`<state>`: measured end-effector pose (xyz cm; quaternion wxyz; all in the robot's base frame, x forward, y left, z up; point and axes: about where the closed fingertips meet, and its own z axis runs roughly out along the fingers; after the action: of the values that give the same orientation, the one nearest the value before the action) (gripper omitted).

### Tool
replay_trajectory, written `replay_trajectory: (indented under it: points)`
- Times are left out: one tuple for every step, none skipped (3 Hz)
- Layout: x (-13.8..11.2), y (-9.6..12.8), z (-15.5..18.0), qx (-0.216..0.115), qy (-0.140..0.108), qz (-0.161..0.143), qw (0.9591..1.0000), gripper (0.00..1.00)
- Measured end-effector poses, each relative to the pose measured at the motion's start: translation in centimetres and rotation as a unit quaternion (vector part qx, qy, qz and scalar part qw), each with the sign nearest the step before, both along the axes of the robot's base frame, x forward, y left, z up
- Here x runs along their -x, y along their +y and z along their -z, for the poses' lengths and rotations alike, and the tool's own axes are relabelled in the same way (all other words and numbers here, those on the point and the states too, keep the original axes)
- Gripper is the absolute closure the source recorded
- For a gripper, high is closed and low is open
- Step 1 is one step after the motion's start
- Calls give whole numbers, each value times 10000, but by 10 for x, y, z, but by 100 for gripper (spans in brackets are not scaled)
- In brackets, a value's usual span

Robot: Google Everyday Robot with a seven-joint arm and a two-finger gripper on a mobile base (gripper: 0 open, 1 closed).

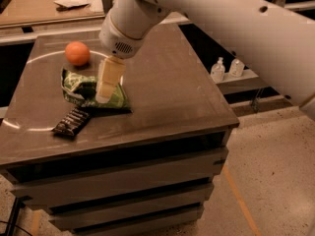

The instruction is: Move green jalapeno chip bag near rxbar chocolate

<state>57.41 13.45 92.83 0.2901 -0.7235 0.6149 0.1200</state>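
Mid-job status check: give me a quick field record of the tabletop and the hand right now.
hand: held over the right half of the green jalapeno chip bag, tip well above the bag
green jalapeno chip bag: lying flat on the left part of the table
rxbar chocolate: just front-left of the bag, near the table's front edge; contact unclear
orange: just behind the bag
task state: bag lies close to the bar

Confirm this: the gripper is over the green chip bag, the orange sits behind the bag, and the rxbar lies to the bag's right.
Wrong on the rxbar. The camera view shows the rxbar chocolate at the front left of the green jalapeno chip bag, not to its right. The rest holds: the gripper is over the bag, and the orange sits behind it.
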Motion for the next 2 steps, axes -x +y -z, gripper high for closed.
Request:
replay_trajectory:
  points:
    - [30, -15, -9, -518, -77, -138, 9985, 0]
    - [32, -43, -11, -827, -14, 113, 9965, 0]
